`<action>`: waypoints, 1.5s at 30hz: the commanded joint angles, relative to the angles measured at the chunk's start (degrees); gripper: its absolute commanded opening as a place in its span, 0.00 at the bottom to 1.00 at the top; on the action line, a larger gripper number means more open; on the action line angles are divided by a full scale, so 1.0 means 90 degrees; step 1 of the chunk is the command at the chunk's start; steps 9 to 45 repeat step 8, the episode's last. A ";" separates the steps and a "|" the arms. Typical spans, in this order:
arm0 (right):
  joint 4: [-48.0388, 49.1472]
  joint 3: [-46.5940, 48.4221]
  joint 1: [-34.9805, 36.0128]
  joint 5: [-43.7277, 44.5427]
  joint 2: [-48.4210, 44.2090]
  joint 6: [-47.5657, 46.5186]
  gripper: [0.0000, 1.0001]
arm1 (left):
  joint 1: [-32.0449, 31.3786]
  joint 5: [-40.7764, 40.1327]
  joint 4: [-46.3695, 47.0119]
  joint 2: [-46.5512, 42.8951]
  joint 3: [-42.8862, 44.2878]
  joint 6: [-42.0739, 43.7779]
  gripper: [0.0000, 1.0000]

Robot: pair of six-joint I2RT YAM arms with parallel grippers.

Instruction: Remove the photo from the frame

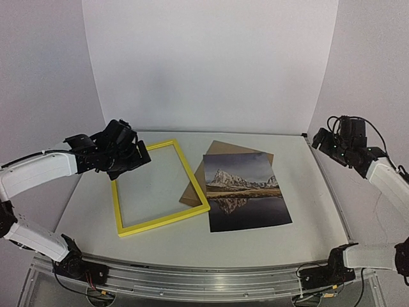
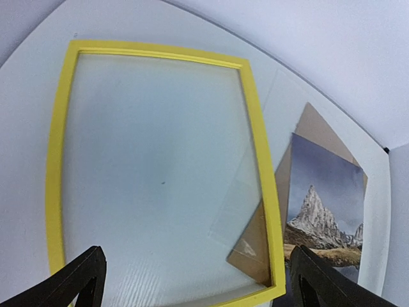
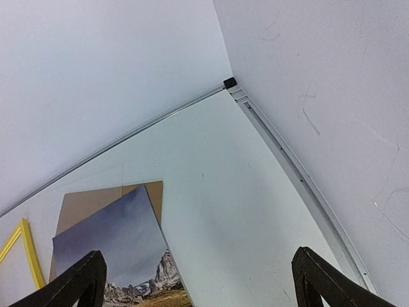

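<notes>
The photo of a snowy mountain mirrored in a lake lies flat in the middle of the table, outside the frame, partly on a brown backing board. The yellow frame with its clear pane lies to its left, its right edge over a corner of the board. My left gripper hovers open and empty over the frame's far left corner. My right gripper is open and empty, raised at the far right. The frame and photo show in the left wrist view, and the photo shows in the right wrist view.
White walls curve round the back and sides of the table. A metal rail runs along the near edge and another rail along the right edge.
</notes>
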 commanded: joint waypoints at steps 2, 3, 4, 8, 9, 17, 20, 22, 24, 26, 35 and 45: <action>-0.0349 -0.0705 -0.0007 0.0352 -0.0215 -0.0174 0.98 | 0.0090 -0.1092 -0.1852 -0.1054 -0.0681 -0.1562 1.00; -0.0346 -0.0746 -0.0003 0.0311 -0.0246 -0.0157 0.98 | 0.0097 -0.1100 -0.1873 -0.1258 -0.0784 -0.1653 1.00; -0.0340 -0.0780 -0.0004 0.0355 -0.0266 -0.0137 0.98 | 0.0102 -0.1102 -0.1906 -0.1445 -0.0922 -0.1758 1.00; -0.0343 -0.0811 -0.0003 0.0683 -0.0308 -0.0053 0.98 | 0.0106 -0.1031 -0.1949 -0.1777 -0.1192 -0.2004 1.00; -0.0343 -0.0811 -0.0003 0.0683 -0.0308 -0.0053 0.98 | 0.0106 -0.1031 -0.1949 -0.1777 -0.1192 -0.2004 1.00; -0.0343 -0.0811 -0.0003 0.0683 -0.0308 -0.0053 0.98 | 0.0106 -0.1031 -0.1949 -0.1777 -0.1192 -0.2004 1.00; -0.0343 -0.0811 -0.0003 0.0683 -0.0308 -0.0053 0.98 | 0.0106 -0.1031 -0.1949 -0.1777 -0.1192 -0.2004 1.00; -0.0343 -0.0811 -0.0003 0.0683 -0.0308 -0.0053 0.98 | 0.0106 -0.1031 -0.1949 -0.1777 -0.1192 -0.2004 1.00; -0.0343 -0.0811 -0.0003 0.0683 -0.0308 -0.0053 0.98 | 0.0106 -0.1031 -0.1949 -0.1777 -0.1192 -0.2004 1.00; -0.0343 -0.0811 -0.0003 0.0683 -0.0308 -0.0053 0.98 | 0.0106 -0.1031 -0.1949 -0.1777 -0.1192 -0.2004 1.00; -0.0343 -0.0811 -0.0003 0.0683 -0.0308 -0.0053 0.98 | 0.0106 -0.1031 -0.1949 -0.1777 -0.1192 -0.2004 1.00; -0.0343 -0.0811 -0.0003 0.0683 -0.0308 -0.0053 0.98 | 0.0106 -0.1031 -0.1949 -0.1777 -0.1192 -0.2004 1.00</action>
